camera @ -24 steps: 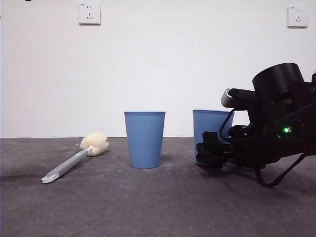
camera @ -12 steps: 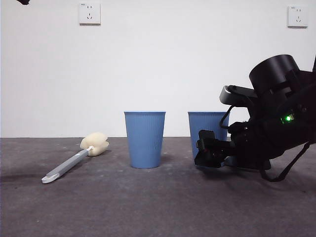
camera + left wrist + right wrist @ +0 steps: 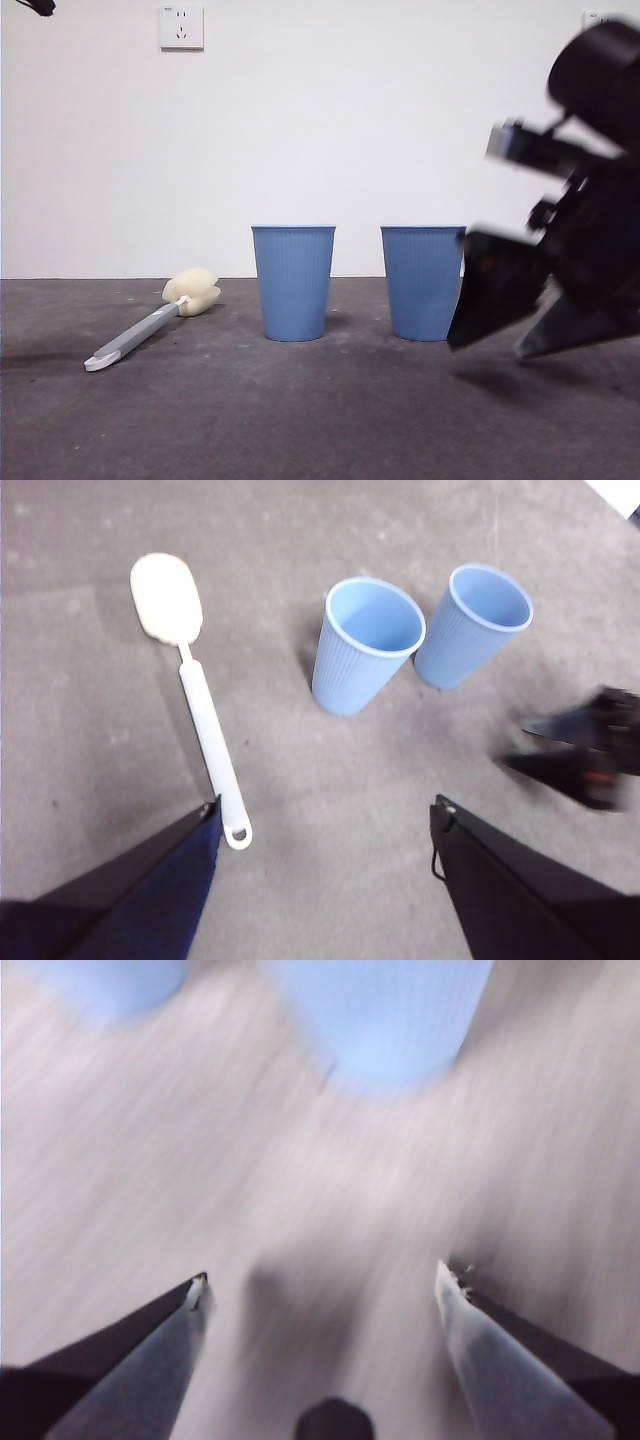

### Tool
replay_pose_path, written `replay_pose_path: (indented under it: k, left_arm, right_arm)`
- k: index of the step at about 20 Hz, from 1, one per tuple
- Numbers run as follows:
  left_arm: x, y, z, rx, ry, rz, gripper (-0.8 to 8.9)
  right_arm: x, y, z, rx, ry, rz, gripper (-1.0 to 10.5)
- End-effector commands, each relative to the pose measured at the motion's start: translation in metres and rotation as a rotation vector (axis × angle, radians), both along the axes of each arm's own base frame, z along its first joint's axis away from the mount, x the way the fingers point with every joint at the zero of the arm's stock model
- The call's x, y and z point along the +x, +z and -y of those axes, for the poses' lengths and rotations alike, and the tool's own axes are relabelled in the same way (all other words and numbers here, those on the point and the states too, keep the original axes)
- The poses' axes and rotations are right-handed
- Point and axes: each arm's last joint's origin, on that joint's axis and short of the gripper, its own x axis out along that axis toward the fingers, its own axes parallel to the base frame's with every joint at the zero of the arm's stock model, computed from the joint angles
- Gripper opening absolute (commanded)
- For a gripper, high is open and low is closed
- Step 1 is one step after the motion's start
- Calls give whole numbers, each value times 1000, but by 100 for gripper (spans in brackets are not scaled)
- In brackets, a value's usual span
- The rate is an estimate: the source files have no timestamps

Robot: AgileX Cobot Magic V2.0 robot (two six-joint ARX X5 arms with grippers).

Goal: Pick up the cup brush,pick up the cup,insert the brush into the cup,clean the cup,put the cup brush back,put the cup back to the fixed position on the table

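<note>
Two blue ribbed tumblers are standing upright on the table (image 3: 300, 420), side by side with a small gap between them. I'll use the middle cup (image 3: 293, 282) as my reference. The other cup (image 3: 423, 282) sits just to its right in my front camera, not touching it. From my left wrist camera I can look straight down into both, and both are empty, nothing but pale blue bottoms.

The cup brush (image 3: 150, 325) is lying flat on the table, well off to the left of the middle cup. Its cream-yellow sponge head (image 3: 192, 291) points back toward the wall and sits nearer the cup, while the white-tipped handle end (image 3: 97, 362) angles out toward the front camera. Nothing is touching it.

My right gripper (image 3: 500, 335) is just past the far side of the other cup from the middle cup, low over the table and badly motion-blurred. In its own wrist camera the two jaws are spread wide apart with nothing between them, only blurry table and a blue smear of cup ahead.

My left gripper (image 3: 325, 825) hangs high above the table, looking down on the brush and both cups, jaws wide apart too, holding nothing.
</note>
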Motion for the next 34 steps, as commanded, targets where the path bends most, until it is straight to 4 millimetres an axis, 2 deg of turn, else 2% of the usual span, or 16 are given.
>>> replay_pose_path:
  k: [1,5,9,10,11,12,15,34]
  left_arm:
    - [-1,-4,0,15,-16,-24,346]
    - [-3,-8,-1,35,-24,-66,346]
    - [-5,-9,1,-7,-93,-97,339]
    - [-6,-8,1,-18,-110,-101,288]
    - [-6,-8,2,-31,-129,-106,131]
    - [-6,-8,2,-42,-146,-109,-1]
    - [-7,-8,3,-58,-171,-115,-8]
    - [-3,-6,4,-49,-178,-80,-4]
  right_arm:
    - [-25,38,5,75,35,-8,377]
    - [-70,107,25,110,95,-38,374]
    - [-103,154,43,88,100,-64,345]
    - [-108,162,46,80,101,-78,252]
    - [-112,168,48,65,107,-94,103]
    - [-115,171,50,48,118,-102,-13]
    - [-120,174,53,19,133,-128,-9]
    - [-120,173,55,-46,74,-116,1]
